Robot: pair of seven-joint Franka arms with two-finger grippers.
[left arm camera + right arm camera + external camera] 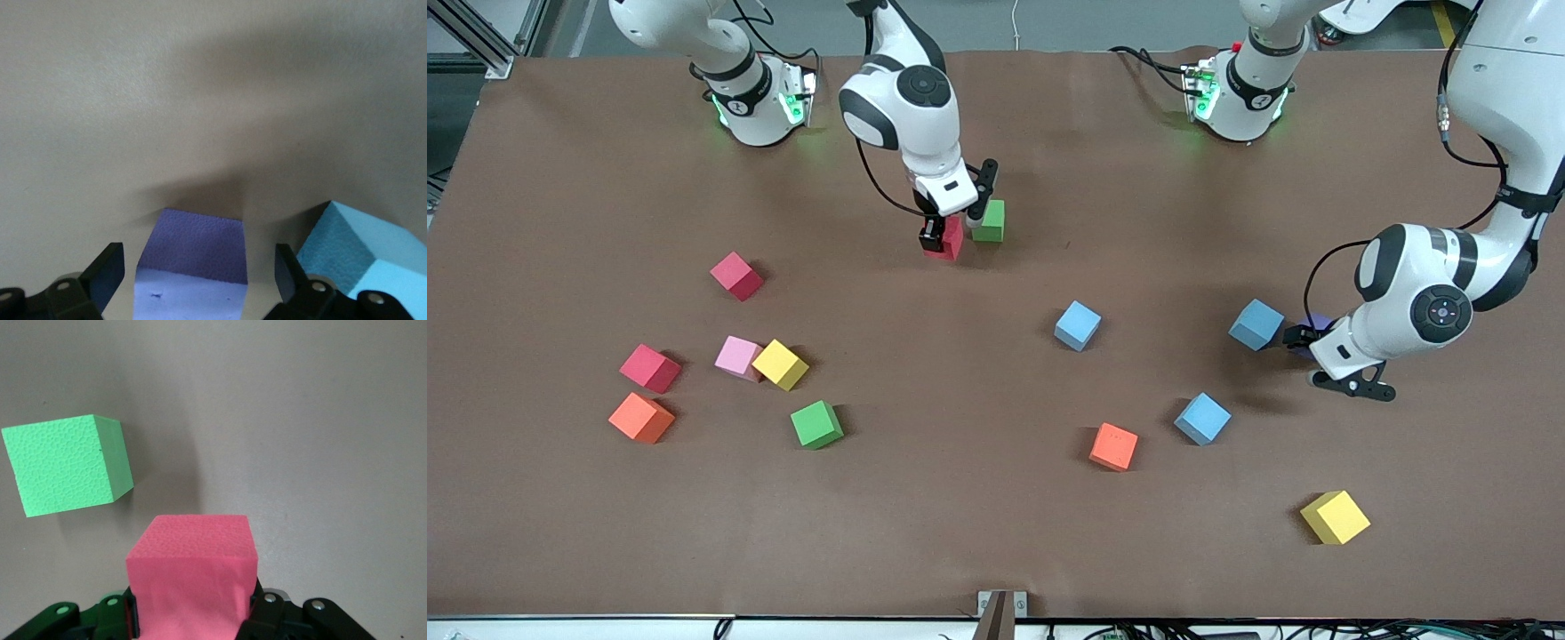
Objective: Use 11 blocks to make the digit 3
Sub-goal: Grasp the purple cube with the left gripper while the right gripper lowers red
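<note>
My right gripper [950,233] is shut on a red block [951,242], low over the table right beside a green block [989,220]. In the right wrist view the red block [192,570] fills the jaws of the right gripper [193,613], and the green block [67,463] lies apart from it. My left gripper [1305,341] is down at a purple block [1319,325] next to a light blue block [1256,324]. The left gripper [197,267] is open, straddling the purple block [193,257] with a gap at each finger; the light blue block [353,257] sits just outside one finger.
Loose blocks toward the right arm's end: two red [736,276] [650,368], pink [738,357], yellow [780,364], orange [641,418], green [816,424]. Toward the left arm's end: two light blue [1078,325] [1202,418], orange [1113,446], yellow [1334,517].
</note>
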